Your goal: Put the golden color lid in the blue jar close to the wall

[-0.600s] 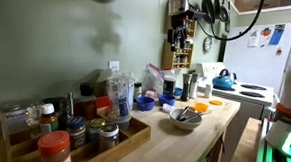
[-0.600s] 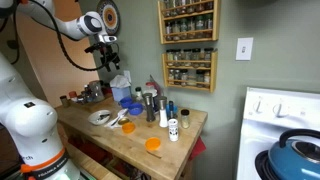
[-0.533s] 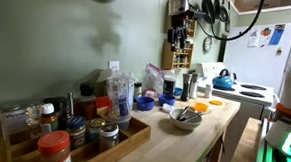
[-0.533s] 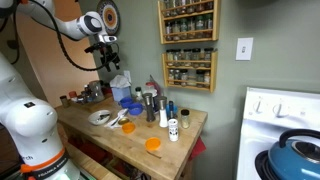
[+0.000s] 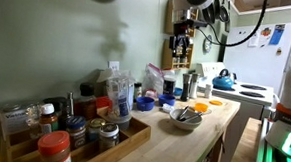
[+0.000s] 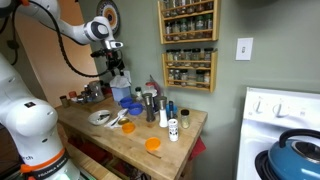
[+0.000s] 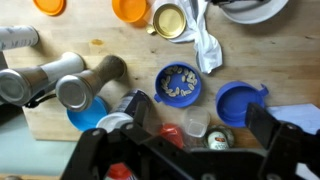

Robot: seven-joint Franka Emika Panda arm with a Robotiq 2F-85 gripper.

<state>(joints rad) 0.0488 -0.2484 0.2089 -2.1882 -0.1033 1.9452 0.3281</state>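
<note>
Gripper (image 5: 181, 43) hangs high above the far end of the wooden counter (image 5: 198, 134) in an exterior view, clear of everything below. Its jaw state cannot be judged from here. In the foreground a wooden tray (image 5: 132, 138) holds spice jars, one with a red cap (image 5: 54, 144). Their labels are too small to read. Clear plastic jars (image 5: 120, 90) stand by the wall with a low blue container (image 5: 144, 104) beside them. I cannot tell whether this is the task's jar. A white bowl (image 5: 185, 117) holds dark and metallic items that cannot be identified.

From the opposite side, in an exterior view, the gripper (image 6: 117, 72) sits over the cluster of vessels at the wall end. Two wall racks (image 6: 188, 20) are packed with spice jars, their writing illegible.

In the wrist view the gripper (image 7: 182, 138) has its fingers (image 7: 100, 150) spread wide apart with nothing between them. The golden lid (image 7: 170, 20) lies flat on the wood, just beside a crumpled white cloth (image 7: 207, 45) and near an orange lid (image 7: 130, 9). The blue jar (image 7: 238, 103) sits well apart from it, toward the wall side, and shows only bare blue inside. A second blue jar (image 7: 179, 85) next to it holds pale pieces. No writing is readable.
</note>
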